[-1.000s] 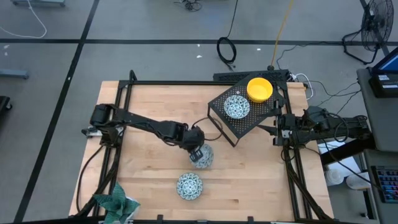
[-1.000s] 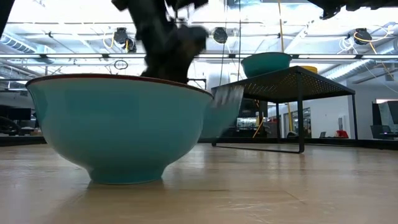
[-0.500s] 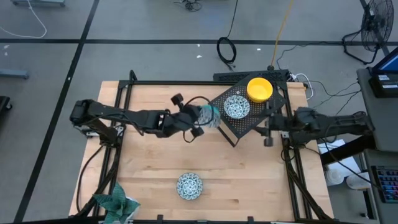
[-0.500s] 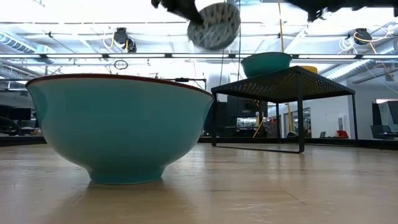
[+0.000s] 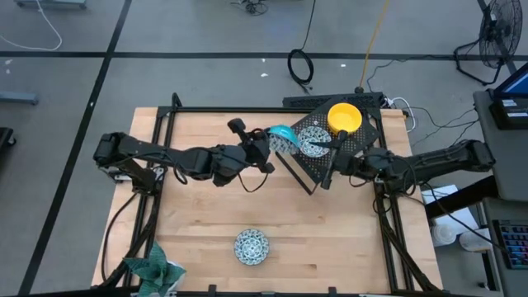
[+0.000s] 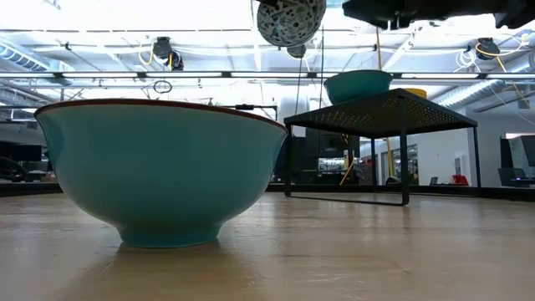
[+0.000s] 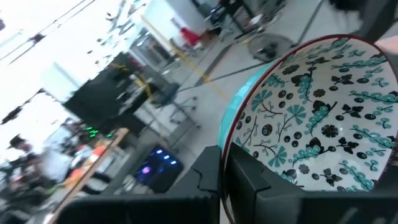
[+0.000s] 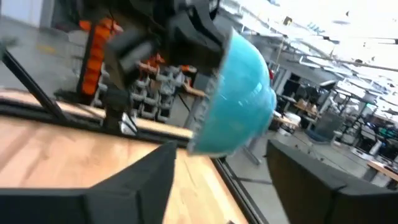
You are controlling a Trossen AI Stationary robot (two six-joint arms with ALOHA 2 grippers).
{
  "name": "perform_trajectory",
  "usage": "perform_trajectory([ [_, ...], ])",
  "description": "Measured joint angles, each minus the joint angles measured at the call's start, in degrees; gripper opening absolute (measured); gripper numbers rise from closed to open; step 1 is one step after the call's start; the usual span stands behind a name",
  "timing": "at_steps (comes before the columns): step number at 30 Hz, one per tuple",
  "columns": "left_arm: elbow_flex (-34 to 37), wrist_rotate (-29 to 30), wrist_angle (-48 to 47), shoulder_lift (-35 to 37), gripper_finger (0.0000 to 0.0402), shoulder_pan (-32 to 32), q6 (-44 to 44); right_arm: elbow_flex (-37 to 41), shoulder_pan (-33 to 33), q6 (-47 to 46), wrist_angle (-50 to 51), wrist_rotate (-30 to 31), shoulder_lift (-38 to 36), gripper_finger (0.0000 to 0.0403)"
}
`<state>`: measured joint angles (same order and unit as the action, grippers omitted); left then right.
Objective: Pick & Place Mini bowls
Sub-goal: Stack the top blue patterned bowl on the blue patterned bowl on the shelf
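Observation:
My left gripper (image 5: 266,147) is shut on a teal-patterned mini bowl (image 5: 281,136), held high beside the near-left corner of the black perforated stand (image 5: 326,169). In the low view this bowl (image 6: 290,21) hangs at the top edge. Another patterned mini bowl (image 5: 313,141) and a yellow mini bowl (image 5: 344,117) rest by their bases on the stand's top. A third patterned mini bowl (image 5: 252,246) stands on the table near the front edge and fills the low view (image 6: 163,171). My right gripper (image 5: 332,165) is open over the stand's near side and faces the held bowl (image 8: 239,102). My left gripper pinches the bowl's rim (image 7: 225,163), with one finger (image 7: 264,186) inside the bowl and the other outside. The fingers come level from the table's left. The bowl is lifted clear and tipped on its side, its patterned inside (image 6: 290,21) facing the table's near edge.
A green patterned cloth (image 5: 154,271) lies at the near left corner. A black frame (image 5: 165,165) runs round the wooden tabletop. Bare wood lies between the near bowl and the stand.
My left gripper has lifted the patterned bowl off the table and carried it up and toward the far right, to the stand's corner, rolling so the bowl tipped onto its side. My right gripper has reached toward the table's left, over the stand's near side.

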<state>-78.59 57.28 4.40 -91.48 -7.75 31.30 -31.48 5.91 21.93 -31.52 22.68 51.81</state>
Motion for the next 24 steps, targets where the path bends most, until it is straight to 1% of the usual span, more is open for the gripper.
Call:
perform_trajectory([
  [2,0.00,1.23,0.11,0.00,0.0009,0.00,0.23,0.00,0.88,-0.02,-2.30,0.00,0.38,0.0266],
  [5,0.00,1.09,0.14,0.00,0.0009,0.04,0.12,-0.02,1.57,-0.02,-6.60,0.41,1.94,0.0303],
  [8,0.00,0.85,0.39,0.00,0.0009,0.15,0.14,-0.04,1.58,1.22,-11.24,4.44,5.15,0.0320],
  [9,0.00,0.83,0.44,0.00,0.0009,0.22,0.12,-0.04,1.44,2.19,-13.15,5.51,6.32,0.0323],
  [12,0.00,0.83,0.39,0.00,0.0009,0.90,0.12,-1.18,1.20,3.80,-17.05,5.84,9.81,0.0322],
  [18,0.00,0.65,0.25,0.00,0.0009,2.63,0.16,-7.57,1.23,5.06,-15.74,6.10,16.45,0.0310],
  [20,0.00,0.21,0.17,0.00,0.0009,2.83,0.15,-9.58,1.22,6.85,-15.84,8.88,18.55,0.0306],
  [24,0.00,-0.21,-0.01,0.00,0.0009,2.36,0.50,-11.99,0.87,10.57,-15.88,17.74,20.68,0.0290],
])
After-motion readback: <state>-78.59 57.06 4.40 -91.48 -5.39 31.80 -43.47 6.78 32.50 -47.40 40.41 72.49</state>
